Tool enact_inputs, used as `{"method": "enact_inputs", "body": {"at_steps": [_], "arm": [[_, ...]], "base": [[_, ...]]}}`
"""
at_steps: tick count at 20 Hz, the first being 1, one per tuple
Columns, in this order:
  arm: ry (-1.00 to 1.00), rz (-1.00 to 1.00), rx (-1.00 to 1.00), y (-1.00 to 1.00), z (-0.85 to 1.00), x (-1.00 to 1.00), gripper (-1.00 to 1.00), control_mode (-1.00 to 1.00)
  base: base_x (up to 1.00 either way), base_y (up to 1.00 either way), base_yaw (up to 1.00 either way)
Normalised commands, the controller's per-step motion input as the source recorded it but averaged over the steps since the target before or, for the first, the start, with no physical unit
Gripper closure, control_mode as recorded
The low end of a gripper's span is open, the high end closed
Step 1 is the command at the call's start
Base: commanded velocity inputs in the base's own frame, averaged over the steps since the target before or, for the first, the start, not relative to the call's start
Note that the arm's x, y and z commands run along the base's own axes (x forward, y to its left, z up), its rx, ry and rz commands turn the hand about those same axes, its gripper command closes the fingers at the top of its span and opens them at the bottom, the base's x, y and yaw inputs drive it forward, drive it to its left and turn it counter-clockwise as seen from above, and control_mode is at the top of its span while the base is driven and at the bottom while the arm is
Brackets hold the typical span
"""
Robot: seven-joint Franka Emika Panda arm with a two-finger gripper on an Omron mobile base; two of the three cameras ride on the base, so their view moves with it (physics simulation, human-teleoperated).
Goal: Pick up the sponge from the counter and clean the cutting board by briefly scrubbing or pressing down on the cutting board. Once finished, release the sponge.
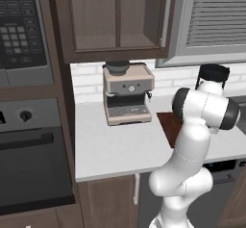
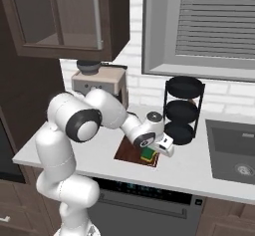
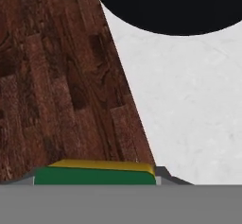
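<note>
one sponge (image 2: 148,155) on one cutting board (image 2: 130,151), under fingers (image 2: 151,154).

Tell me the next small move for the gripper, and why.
Probably press straight down a little. In the hand view the sponge sits at the gripper, low over the cutting board near its edge beside the counter; contact cannot be told, so a short press would scrub it before release.

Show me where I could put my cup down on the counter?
Bare counter lies in front of the coffee machine, left of the cutting board. It is crowded by the black rack, where the gripper holds the sponge.
</note>
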Motion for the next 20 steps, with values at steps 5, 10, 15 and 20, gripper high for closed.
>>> {"method": "enact_inputs", "body": {"at_steps": [5,10,15,20], "arm": [[-0.06,0.00,0.00,-0.28,-0.54,0.04,1.00,-1.00],[-0.16,0.00,0.00,-0.24,-0.52,0.27,1.00,-1.00],[-0.24,0.00,-0.02,0.00,-0.38,0.62,1.00,-1.00],[-0.19,0.00,-0.06,0.28,-0.55,0.68,1.00,-1.00]], "base": [[0.00,0.00,0.00],[0.00,0.00,0.00],[0.00,0.00,0.00],[0.00,0.00,0.00]]}}
